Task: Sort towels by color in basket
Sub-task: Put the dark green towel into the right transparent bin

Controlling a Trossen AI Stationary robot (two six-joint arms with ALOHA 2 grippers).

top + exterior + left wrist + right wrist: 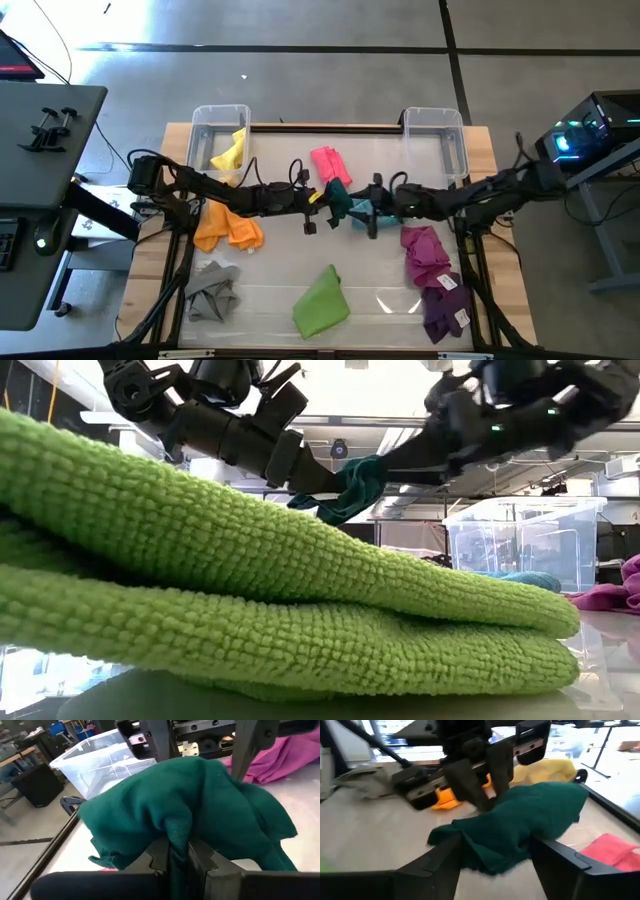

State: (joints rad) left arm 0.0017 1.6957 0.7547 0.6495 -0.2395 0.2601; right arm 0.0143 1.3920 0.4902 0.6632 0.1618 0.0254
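From above, both arms reach to the middle of the table, where the left gripper and right gripper meet over a dark green towel. Only the wrist views settle the grips: in the left wrist view the left gripper has its fingers clenched tight on a fold of the dark green towel, while in the right wrist view the right gripper has its fingers spread wide, the dark green towel bunched between them and the left arm's fingers pinching the cloth from the far side. The low view, mostly filled by the lime green towel lying right at the lens, adds that the dark green towel hangs clear of the table between the two arms. In the high view, taking that towel as the clock's centre, a pink towel lies at 12 o'clock, a yellow towel sits in the left clear bin at 10 o'clock, the right clear bin stands at 2 o'clock, an orange towel lies at 8 o'clock, a grey towel and the lime green towel lie toward 7 and 6 o'clock, and a magenta towel with a purple towel lie at 4 to 5 o'clock.
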